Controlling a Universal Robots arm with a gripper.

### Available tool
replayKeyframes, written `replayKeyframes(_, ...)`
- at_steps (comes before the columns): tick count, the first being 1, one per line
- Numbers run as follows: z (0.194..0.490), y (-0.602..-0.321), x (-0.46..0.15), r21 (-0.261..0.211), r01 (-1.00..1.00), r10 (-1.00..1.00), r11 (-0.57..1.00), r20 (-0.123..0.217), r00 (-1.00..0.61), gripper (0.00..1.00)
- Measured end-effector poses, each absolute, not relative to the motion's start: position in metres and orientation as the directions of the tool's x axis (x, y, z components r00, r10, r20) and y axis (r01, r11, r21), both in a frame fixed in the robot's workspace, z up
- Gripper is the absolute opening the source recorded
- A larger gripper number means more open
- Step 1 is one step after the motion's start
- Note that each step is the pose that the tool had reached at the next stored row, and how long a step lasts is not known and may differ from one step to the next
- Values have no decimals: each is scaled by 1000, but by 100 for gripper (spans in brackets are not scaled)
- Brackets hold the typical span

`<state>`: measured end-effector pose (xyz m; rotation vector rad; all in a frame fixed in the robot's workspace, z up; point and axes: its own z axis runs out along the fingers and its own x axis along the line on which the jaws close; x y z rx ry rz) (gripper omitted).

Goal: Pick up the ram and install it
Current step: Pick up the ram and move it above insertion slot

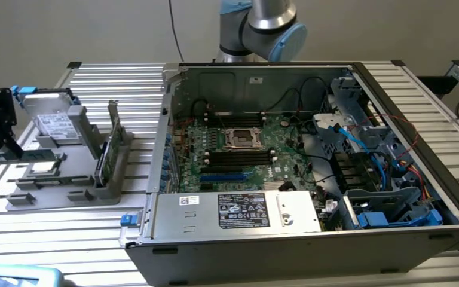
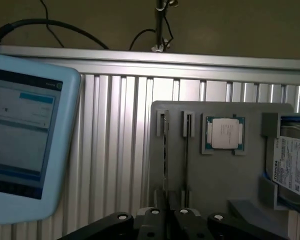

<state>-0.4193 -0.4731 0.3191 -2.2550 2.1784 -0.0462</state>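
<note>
Well, around the work a slatted metal table [image 1: 54, 239] is carrying an open computer case [image 1: 293, 254] and, just beside it on the exterior view's left, a grey holder [image 1: 62, 198]. Inside the case a motherboard [image 1: 285, 134] is lying flat. Its long black slots [image 1: 238, 159] are sitting near the processor socket [image 1: 244, 139], blue cables [image 1: 355, 140] are looping over it toward the exterior view's right, and a silver power supply [image 1: 238, 210] is sitting along its near edge. The case's side wall [image 1: 165, 125] is standing between the holder and the motherboard. The holder is carrying a hard drive [image 1: 54, 122] and a processor chip [image 2: 225, 132], and a light-blue-framed tablet [image 2: 25, 135] is lying near it.

The ram [image 1: 104, 156] is held in the gripper, above the holder's side farthest from the case and well apart from the slots. It is hanging in the air. Its long axis is running from left to right in the exterior view.

It is showing as a thin, narrow green board with a darker face; its chips are too small for me to make out.

The gripper [image 2: 169, 205] is hanging over the holder's rim. It is closed.
</note>
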Motion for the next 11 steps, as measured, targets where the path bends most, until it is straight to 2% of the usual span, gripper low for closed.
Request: replayKeyframes(11, 369, -477, -401, -12, -999, -999, -33, 17, 32, 13)
